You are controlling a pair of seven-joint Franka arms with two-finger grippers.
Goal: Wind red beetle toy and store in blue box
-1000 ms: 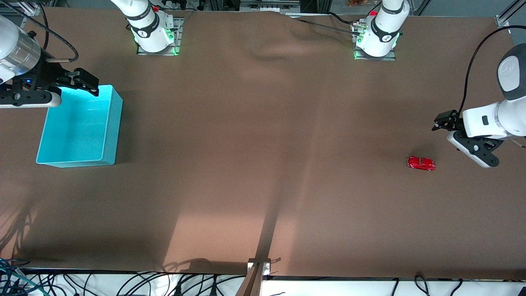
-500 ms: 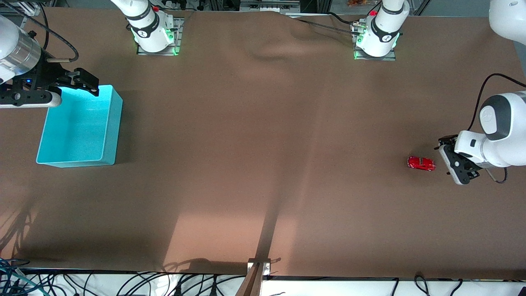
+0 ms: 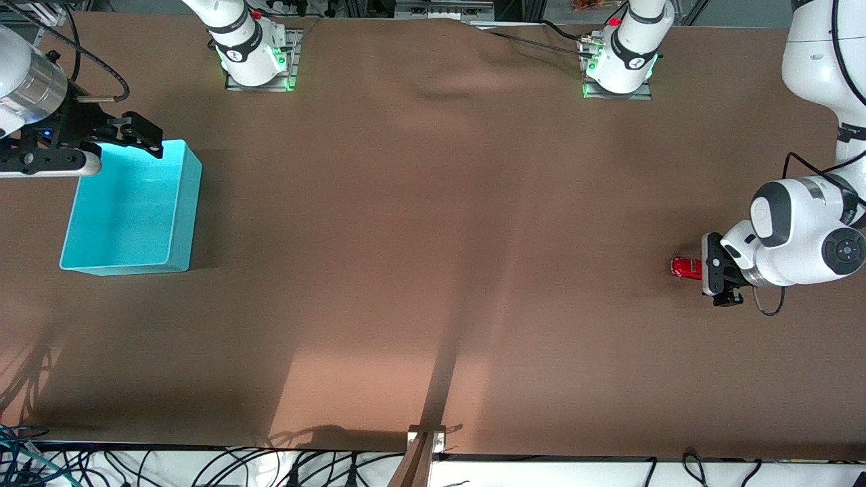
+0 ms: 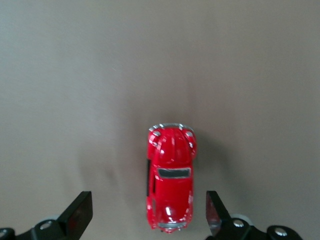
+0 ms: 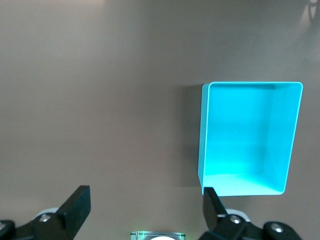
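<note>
Left gripper point(image 4: 148, 216) jaws wide over red beetle toy point(image 4: 170, 176).

A wide table point(image 3: 433, 223) covered in plain brown cloth fills the scene, with a lighter patch of light point(image 3: 352, 379) toward the front camera's edge. Tangled black cables point(image 3: 203, 467) hang along that edge, beside a metal post point(image 3: 419, 453).
</note>
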